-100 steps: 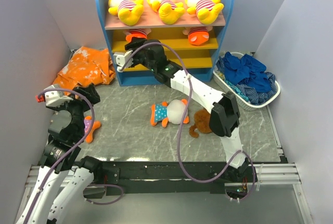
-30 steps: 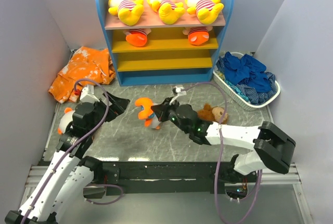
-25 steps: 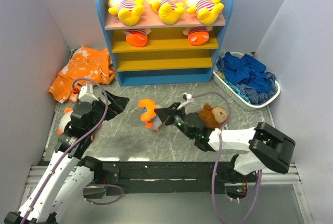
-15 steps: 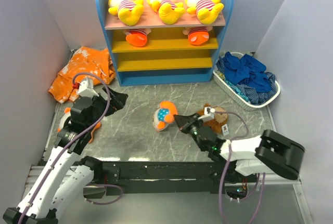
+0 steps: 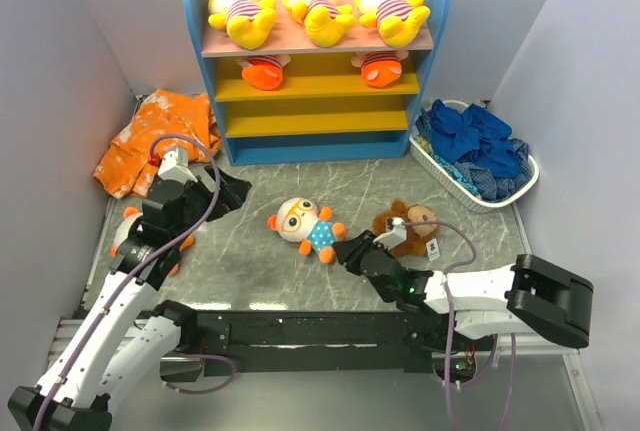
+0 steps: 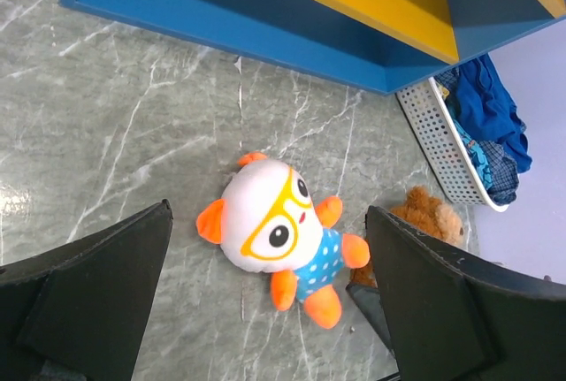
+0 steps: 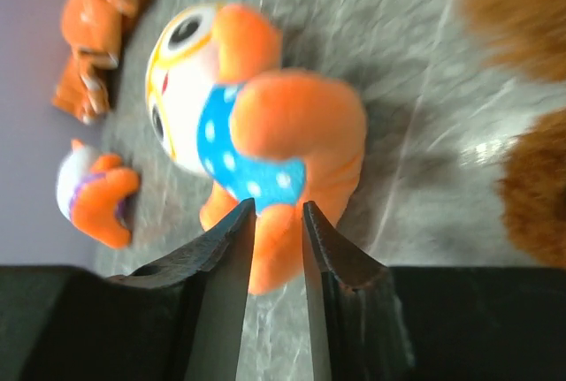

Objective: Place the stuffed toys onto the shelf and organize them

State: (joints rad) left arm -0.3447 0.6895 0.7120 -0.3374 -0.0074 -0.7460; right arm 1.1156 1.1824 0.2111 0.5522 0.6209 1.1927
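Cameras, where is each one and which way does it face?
Top external: high behind the bases, looking down at table, shelf, left arm, right arm.
Left wrist: above the table, looking down at the dotted toy between its open fingers.
Right wrist: low over the table, facing that toy past its own fingers.
Shared: all three show the dotted toy.

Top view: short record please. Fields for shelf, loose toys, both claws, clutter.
shelf: upright at the far edge
top board: three yellow toys in a row
second board: two orange-limbed toys, one near each end
table: dotted-shirt toy face up; brown monkey beside it; third toy at far left, partly hidden
left claw: open, holding nothing
right claw: jaws slightly parted at dotted-shirt toy's leg; grip unclear
clutter: orange cloth; basket of blue cloths
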